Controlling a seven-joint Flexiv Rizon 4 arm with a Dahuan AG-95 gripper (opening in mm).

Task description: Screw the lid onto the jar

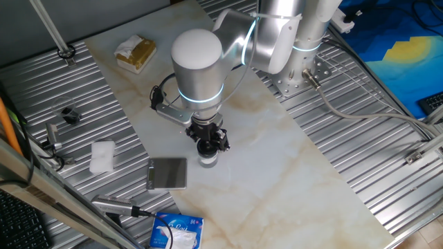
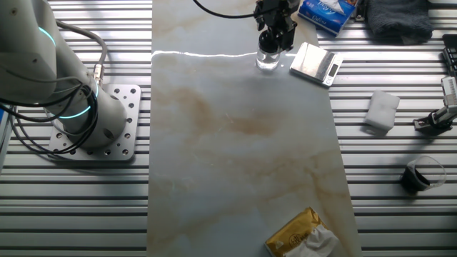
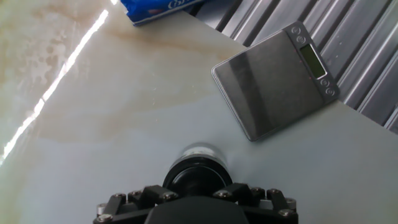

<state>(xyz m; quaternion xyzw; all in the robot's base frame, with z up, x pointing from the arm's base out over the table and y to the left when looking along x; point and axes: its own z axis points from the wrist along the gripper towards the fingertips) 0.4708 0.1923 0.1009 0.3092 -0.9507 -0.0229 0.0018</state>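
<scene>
The small clear glass jar (image 1: 208, 160) stands upright on the marble board, next to the grey scale. It also shows in the other fixed view (image 2: 268, 60) and as a pale rim in the hand view (image 3: 198, 152). The round black lid (image 1: 207, 146) sits on top of the jar, seen also in the other fixed view (image 2: 270, 43) and the hand view (image 3: 197, 176). My gripper (image 1: 208, 142) points straight down with its fingers on either side of the lid, shut on it. It is seen also in the other fixed view (image 2: 274, 34).
A grey square scale (image 1: 167, 173) lies just left of the jar. A blue tissue pack (image 1: 177, 231) sits near the front edge, a white sponge block (image 1: 102, 156) on the slatted table at left, a yellow packet (image 1: 136, 53) at the back.
</scene>
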